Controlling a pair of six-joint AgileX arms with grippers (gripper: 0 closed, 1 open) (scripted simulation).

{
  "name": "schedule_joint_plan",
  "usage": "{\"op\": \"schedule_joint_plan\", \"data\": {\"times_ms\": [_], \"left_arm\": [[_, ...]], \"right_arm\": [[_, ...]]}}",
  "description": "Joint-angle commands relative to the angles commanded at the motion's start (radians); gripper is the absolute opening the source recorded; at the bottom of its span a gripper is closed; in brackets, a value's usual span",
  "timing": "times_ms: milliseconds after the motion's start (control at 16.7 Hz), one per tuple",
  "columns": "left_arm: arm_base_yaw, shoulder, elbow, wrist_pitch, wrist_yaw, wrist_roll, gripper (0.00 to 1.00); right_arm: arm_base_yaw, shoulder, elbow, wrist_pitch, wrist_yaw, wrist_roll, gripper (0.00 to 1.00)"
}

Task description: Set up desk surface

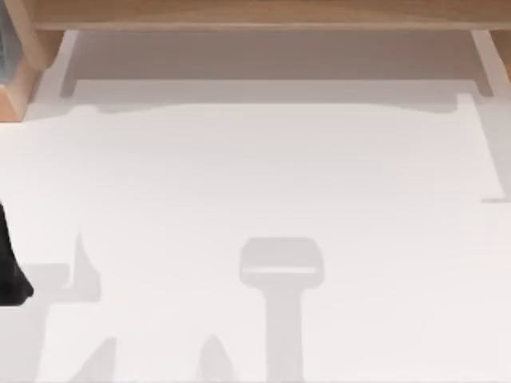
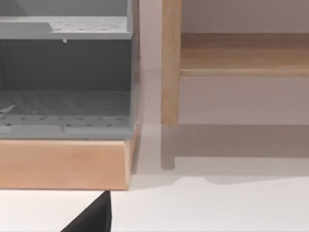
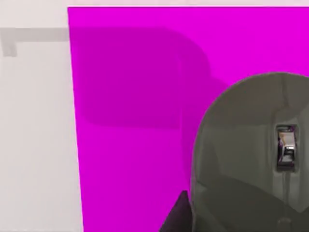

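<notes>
1. White and matte, the worktop [image 1: 263, 175] fills the top view. A light-brown wooden frame [image 1: 255, 12] borders it at 12 o'clock, and a dark part of the left arm [image 1: 9, 263] reaches in at about 8 o'clock. Soft shadows lie toward 6 o'clock.
2. In the left wrist view, a grey perforated rack [image 2: 65, 77] sits on a wooden base [image 2: 63, 164], beside an upright wooden post [image 2: 170, 63]. A dark tip of the left gripper [image 2: 94, 217] hangs over the worktop; I cannot tell whether it is open or closed.
3. In the right wrist view, a magenta mat [image 3: 130, 121] lies flat on the worktop, with a grey mouse [image 3: 251, 159] close over it. A dark tip of the right gripper [image 3: 177, 215] sits beside the mouse; I cannot tell its opening or whether it has hold of anything.
4. The step in hand seems to be placing the mouse at the mat. The next move likely calls for a level, gentle set-down.
</notes>
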Motion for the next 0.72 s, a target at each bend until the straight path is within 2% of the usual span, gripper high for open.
{"op": "schedule_joint_plan", "data": {"times_ms": [720], "left_arm": [[0.0,0.0,0.0,0.0,0.0,0.0,1.0]], "right_arm": [[-0.001,-0.013,0.002,0.008,-0.003,-0.002,0.0]]}}
